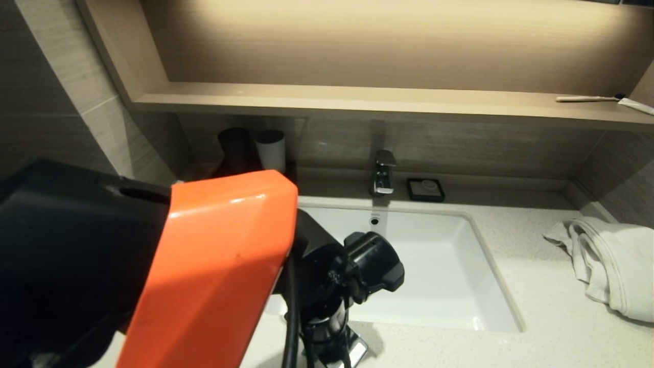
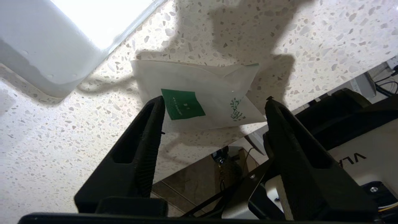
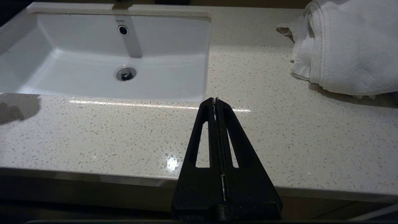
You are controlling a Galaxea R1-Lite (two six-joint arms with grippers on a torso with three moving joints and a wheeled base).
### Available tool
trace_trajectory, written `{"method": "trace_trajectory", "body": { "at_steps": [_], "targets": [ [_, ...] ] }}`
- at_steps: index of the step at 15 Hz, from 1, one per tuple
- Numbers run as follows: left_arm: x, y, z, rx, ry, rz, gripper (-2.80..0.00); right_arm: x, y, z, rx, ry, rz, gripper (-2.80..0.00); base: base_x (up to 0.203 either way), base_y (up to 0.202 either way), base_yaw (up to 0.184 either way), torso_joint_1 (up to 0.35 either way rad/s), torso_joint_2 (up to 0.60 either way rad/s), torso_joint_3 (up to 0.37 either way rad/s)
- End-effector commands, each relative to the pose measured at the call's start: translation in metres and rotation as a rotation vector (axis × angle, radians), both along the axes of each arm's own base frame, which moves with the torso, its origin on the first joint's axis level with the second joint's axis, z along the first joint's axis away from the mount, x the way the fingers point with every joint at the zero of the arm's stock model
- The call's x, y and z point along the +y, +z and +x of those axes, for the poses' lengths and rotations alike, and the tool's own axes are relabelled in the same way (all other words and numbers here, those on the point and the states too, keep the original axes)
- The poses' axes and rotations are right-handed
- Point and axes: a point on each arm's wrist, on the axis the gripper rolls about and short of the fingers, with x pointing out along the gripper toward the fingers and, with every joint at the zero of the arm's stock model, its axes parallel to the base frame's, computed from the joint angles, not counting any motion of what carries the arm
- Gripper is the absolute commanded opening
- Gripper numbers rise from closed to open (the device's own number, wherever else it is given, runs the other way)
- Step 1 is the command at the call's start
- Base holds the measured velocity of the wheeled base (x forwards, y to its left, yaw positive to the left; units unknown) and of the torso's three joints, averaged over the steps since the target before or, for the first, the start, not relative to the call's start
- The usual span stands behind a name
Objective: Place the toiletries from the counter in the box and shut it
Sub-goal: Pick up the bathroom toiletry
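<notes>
A flat white toiletry packet (image 2: 192,81) with a green label lies on the speckled counter (image 2: 62,140), close to its front edge and beside the sink corner. My left gripper (image 2: 214,99) hangs open just above it, one finger (image 2: 149,130) on each side of the packet, not touching it. In the head view my left arm (image 1: 214,266) hides the packet and the counter's left part. No box shows in any view. My right gripper (image 3: 215,99) is shut and empty, held over the counter's front edge right of the sink.
The white sink (image 1: 434,245) with its faucet (image 1: 383,174) fills the middle. A folded white towel (image 1: 608,260) lies at the right. Two cups (image 1: 271,148) and a black square dish (image 1: 425,189) stand at the back. A toothbrush (image 1: 587,98) lies on the shelf.
</notes>
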Motion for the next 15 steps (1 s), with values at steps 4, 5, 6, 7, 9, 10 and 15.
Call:
{"method": "trace_trajectory", "body": {
  "at_steps": [4,5,6,7,9,10,15],
  "targets": [
    [-0.002,-0.008,0.002,0.010,0.002,0.023,0.00,0.000,0.000,0.000,0.000,0.001,0.000,-2.80,0.000,0.000,0.000,0.000,0.00,0.000],
    [-0.002,-0.009,0.002,0.010,0.003,0.025,0.00,0.000,0.000,0.000,0.000,0.001,0.000,-2.80,0.000,0.000,0.000,0.000,0.00,0.000],
    [-0.002,-0.010,0.002,0.012,0.002,0.028,0.00,0.000,0.000,0.000,0.000,0.001,0.000,-2.80,0.000,0.000,0.000,0.000,0.00,0.000],
    [-0.003,-0.012,0.002,0.013,0.002,0.033,0.00,0.000,0.000,0.000,0.000,0.001,0.000,-2.80,0.000,0.000,0.000,0.000,0.00,0.000],
    [-0.003,-0.014,0.003,0.012,0.003,0.045,0.00,0.000,0.000,0.000,0.000,0.001,0.000,-2.80,0.000,0.000,0.000,0.000,0.00,0.000],
    [-0.004,-0.016,0.003,0.000,0.008,0.058,0.00,0.000,0.000,0.000,0.000,0.001,0.000,-2.80,0.000,0.000,0.000,0.000,0.00,0.000],
    [-0.004,-0.019,0.005,-0.019,0.016,0.081,-2.80,0.000,0.000,0.000,0.000,0.001,0.000,-2.80,0.000,0.000,0.000,0.000,0.00,0.000]
  ]
}}
